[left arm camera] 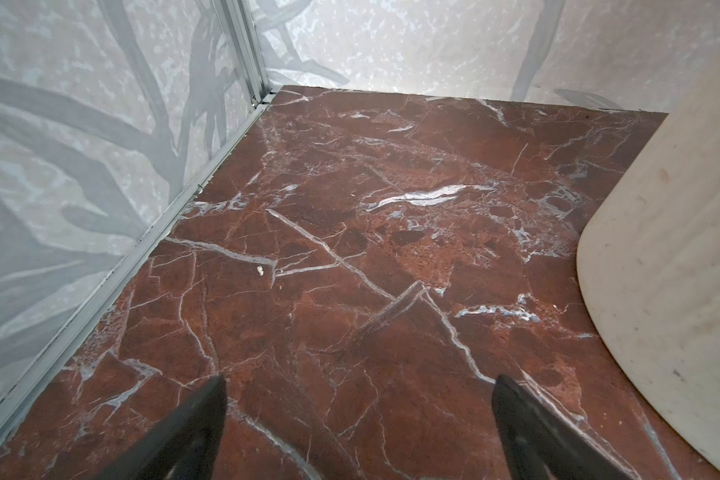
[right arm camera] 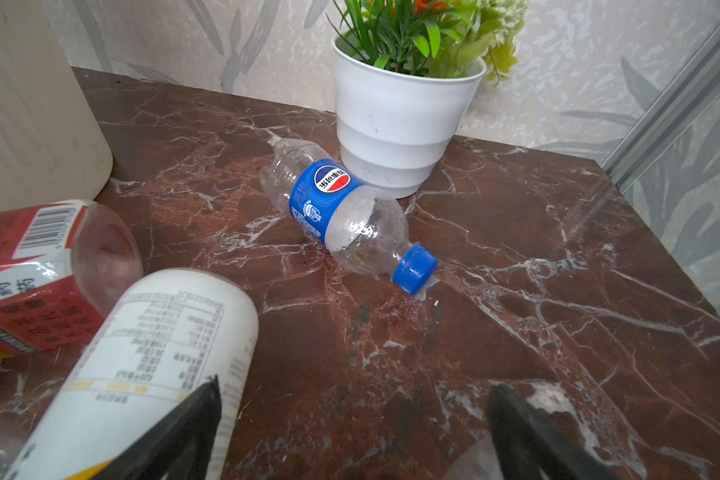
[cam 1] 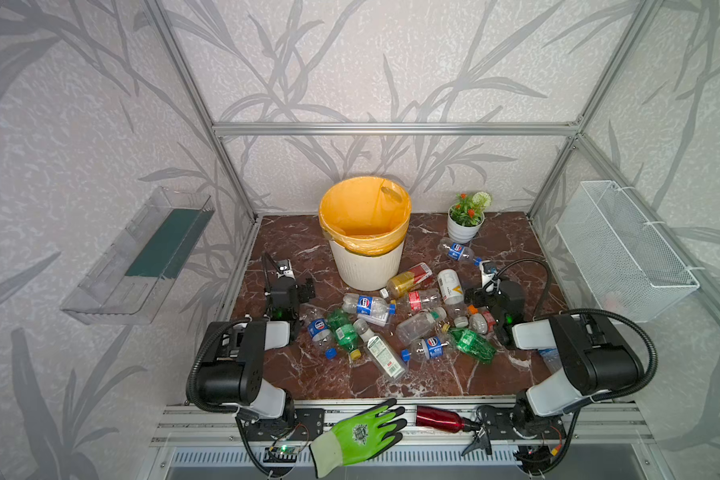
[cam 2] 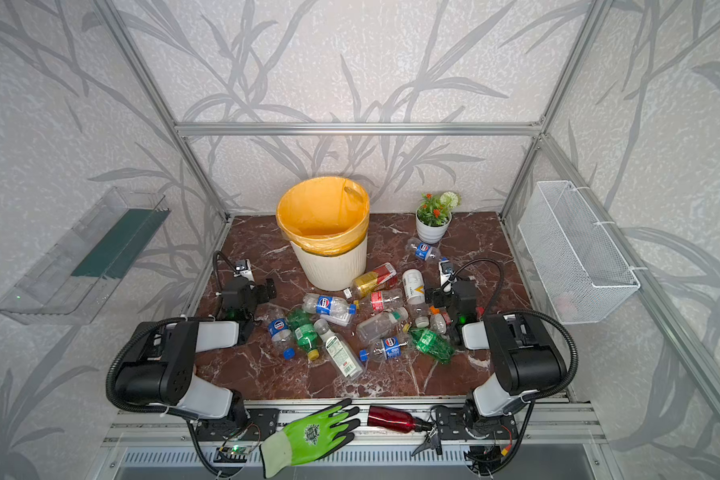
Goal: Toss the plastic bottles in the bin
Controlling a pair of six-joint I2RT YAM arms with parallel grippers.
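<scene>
The cream ribbed bin (cam 1: pixel 366 266) (cam 2: pixel 329 266) with its yellow liner stands at the back middle of the marble floor. Several plastic bottles lie in front of it, among them a blue-labelled one (cam 1: pixel 366 305), a green one (cam 1: pixel 472 345) and a white-labelled one (cam 1: pixel 449 286) (right arm camera: pixel 150 365). Another blue-labelled bottle (right arm camera: pixel 341 212) lies against the flower pot. My left gripper (cam 1: pixel 298 278) (left arm camera: pixel 358 382) is open over bare floor, left of the bin (left arm camera: pixel 674 257). My right gripper (cam 1: pixel 481 284) (right arm camera: pixel 352 386) is open and empty, beside the white-labelled bottle.
A white flower pot (cam 1: pixel 463 230) (right arm camera: pixel 395 124) stands at the back right. A wire basket (cam 1: pixel 624 249) hangs on the right wall and a clear tray (cam 1: pixel 142 253) on the left wall. A green glove (cam 1: pixel 362 436) and a red metal bottle (cam 1: pixel 439 419) lie on the front rail.
</scene>
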